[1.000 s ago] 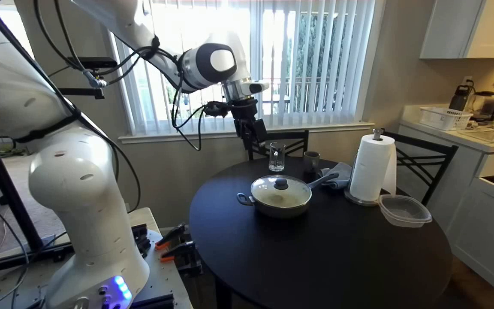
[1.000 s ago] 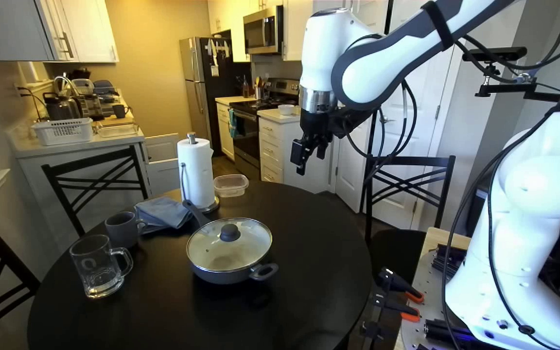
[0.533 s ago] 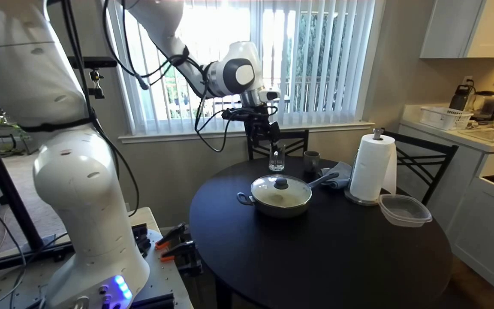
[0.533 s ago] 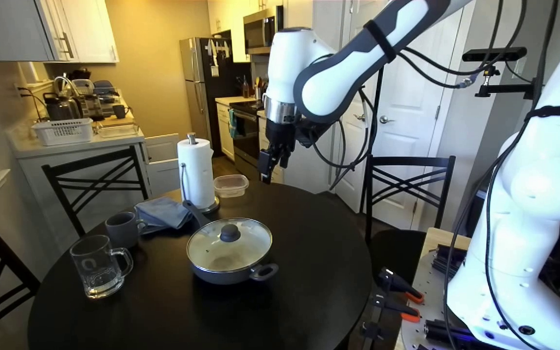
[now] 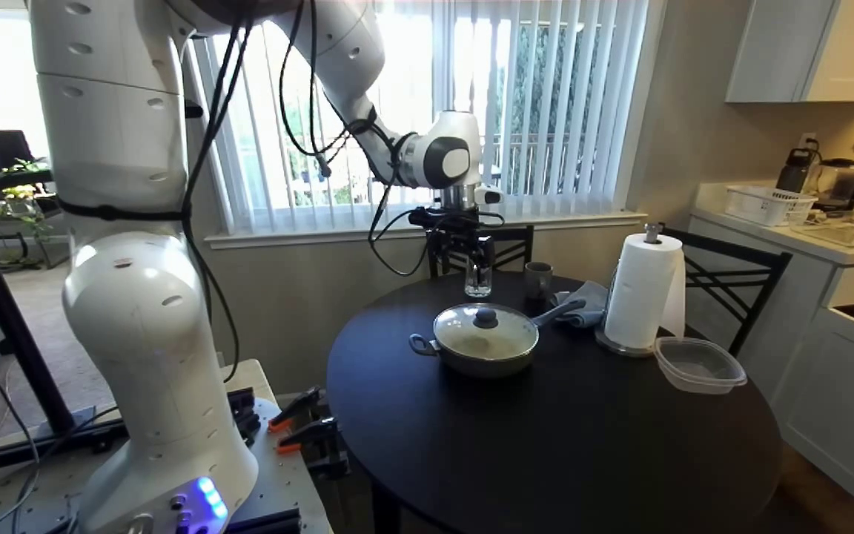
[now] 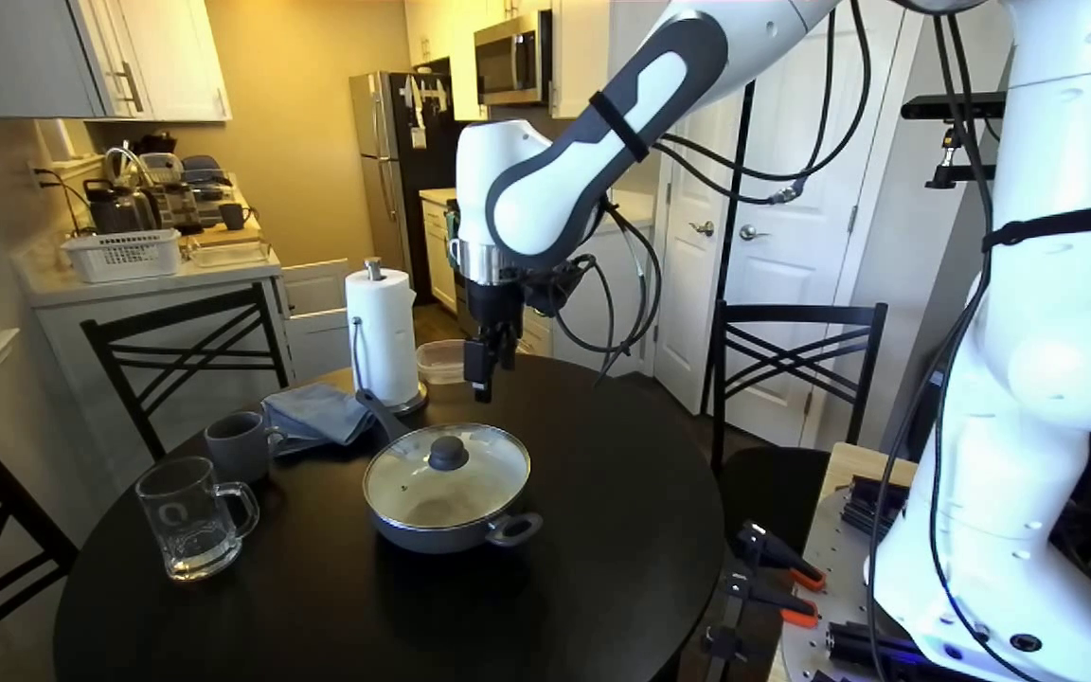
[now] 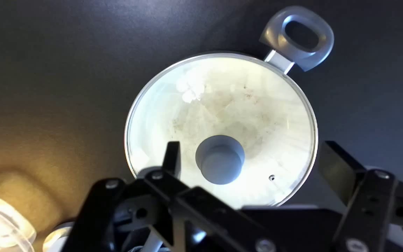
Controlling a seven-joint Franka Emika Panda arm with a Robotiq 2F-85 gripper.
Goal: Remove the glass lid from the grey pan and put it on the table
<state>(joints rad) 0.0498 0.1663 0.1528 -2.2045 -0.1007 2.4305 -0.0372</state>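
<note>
The glass lid (image 5: 512, 328) (image 6: 498, 464) (image 7: 219, 101) rests on the grey pan (image 5: 486, 366) (image 6: 432, 541) in both exterior views. Its dark centre knob (image 5: 485, 317) (image 6: 448, 453) (image 7: 221, 162) points up. The pan stands on the black round table (image 5: 590, 445) (image 6: 602, 606) (image 7: 58, 59). My gripper (image 5: 475, 256) (image 6: 494, 379) (image 7: 254, 159) is open and empty, pointing down, well above the table. In the wrist view the knob shows between the two fingers, nearer the left one, and nothing touches it. The lower part of the lid is hidden behind the gripper there.
A glass mug (image 5: 478, 280) (image 6: 193, 530), a grey mug (image 5: 538, 280) (image 6: 241, 450) and a blue-grey cloth (image 5: 584, 315) (image 6: 318, 413) are near the pan. A paper towel roll (image 5: 642, 289) (image 6: 384, 341) and a clear plastic container (image 5: 697, 365) (image 6: 441, 362) stand beyond its long handle.
The arm has swung over the table and lowered. In the exterior views the gripper has come down and closer to the pan. The lid and pan have not moved.
</note>
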